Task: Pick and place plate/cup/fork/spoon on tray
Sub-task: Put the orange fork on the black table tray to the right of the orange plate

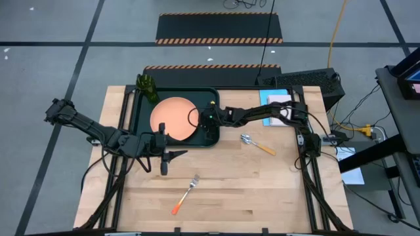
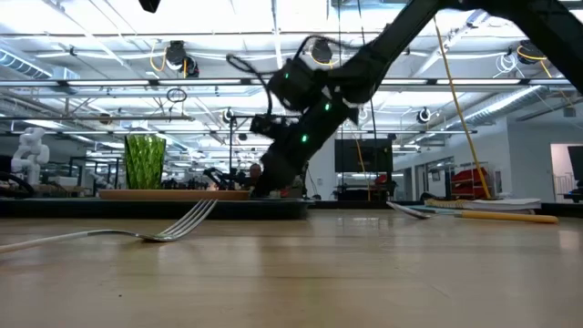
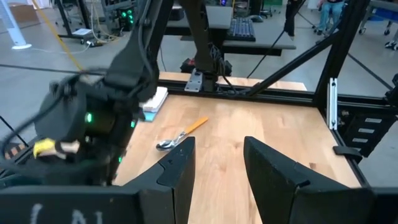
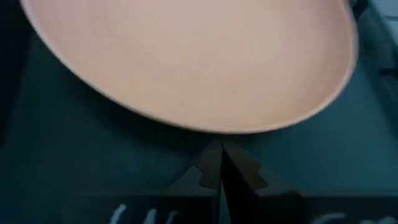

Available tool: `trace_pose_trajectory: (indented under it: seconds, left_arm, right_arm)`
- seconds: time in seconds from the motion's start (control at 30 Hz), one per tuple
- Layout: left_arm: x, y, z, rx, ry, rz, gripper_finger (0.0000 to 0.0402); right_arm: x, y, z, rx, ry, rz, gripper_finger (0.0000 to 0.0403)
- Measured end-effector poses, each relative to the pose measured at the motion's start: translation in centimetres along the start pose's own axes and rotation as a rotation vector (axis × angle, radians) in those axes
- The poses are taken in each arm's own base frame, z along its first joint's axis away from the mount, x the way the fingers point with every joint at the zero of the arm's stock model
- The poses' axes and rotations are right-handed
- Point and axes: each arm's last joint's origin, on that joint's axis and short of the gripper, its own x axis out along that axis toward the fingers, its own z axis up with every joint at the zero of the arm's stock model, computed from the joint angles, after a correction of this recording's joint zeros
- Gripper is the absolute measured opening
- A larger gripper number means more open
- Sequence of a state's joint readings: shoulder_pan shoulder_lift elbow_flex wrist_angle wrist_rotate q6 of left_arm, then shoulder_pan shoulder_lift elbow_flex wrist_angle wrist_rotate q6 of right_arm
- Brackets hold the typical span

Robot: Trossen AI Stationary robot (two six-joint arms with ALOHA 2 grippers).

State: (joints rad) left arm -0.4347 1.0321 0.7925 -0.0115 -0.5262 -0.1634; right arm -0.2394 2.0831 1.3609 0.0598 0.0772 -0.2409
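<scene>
The salmon-orange plate (image 1: 174, 119) lies flat in the dark tray (image 1: 141, 111) at the table's far left. The green cup (image 1: 147, 87) stands upright in the tray's far left corner. My right gripper (image 1: 209, 122) is shut over the tray's right part, its tips at the plate's right rim (image 4: 217, 132). My left gripper (image 1: 172, 157) is open and empty at the tray's near edge, pointing toward the table's right. The fork (image 1: 186, 195) lies on the table near the front edge. The spoon (image 1: 257, 144) lies right of the tray and also shows in the left wrist view (image 3: 180, 135). My right gripper's shut fingertips (image 4: 211, 158) point slanting down at the tray floor, right beside the plate's rim. I cannot tell whether they touch the plate or the tray.
A light blue sheet with a pale notepad (image 1: 275, 108) lies at the far right, under my right arm. Black frame rails (image 1: 308, 164) run along the table's left and right sides. Bare wood (image 1: 262, 196) stretches along the near edge around the fork.
</scene>
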Motion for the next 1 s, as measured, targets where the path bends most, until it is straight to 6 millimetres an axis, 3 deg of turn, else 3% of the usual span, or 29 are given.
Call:
trace_pose_trajectory:
  seconds: [0.1,0.3,0.47,0.6,0.77,1.0]
  left_arm:
    - [0.0,0.0,-0.1,0.006,0.012,0.002,0.014]
    - [0.1,-0.4,-0.5,0.031,0.008,0.115,0.014]
    - [0.3,-1.4,0.4,-0.001,0.015,0.118,0.014]
    - [1.7,-2.9,0.8,0.021,0.086,0.167,0.014]
    - [4.7,-5.6,1.0,0.053,0.213,0.198,0.014]
    - [8.0,-9.7,-2.9,0.069,0.529,0.24,0.014]
  right_arm:
    - [-2.4,0.7,0.8,0.018,0.07,0.035,0.0002]
    - [-8.5,4.1,1.3,0.049,0.217,0.115,0.0002]
    - [-14.3,7.6,-0.2,0.056,0.161,0.095,0.0002]
    - [-18.7,9.4,-2.6,0.098,0.063,0.081,0.0002]
    - [-22.6,9.6,-5.9,0.147,-0.051,0.083,0.0002]
    - [-25.8,8.6,-7.6,0.246,-0.123,0.11,0.0002]
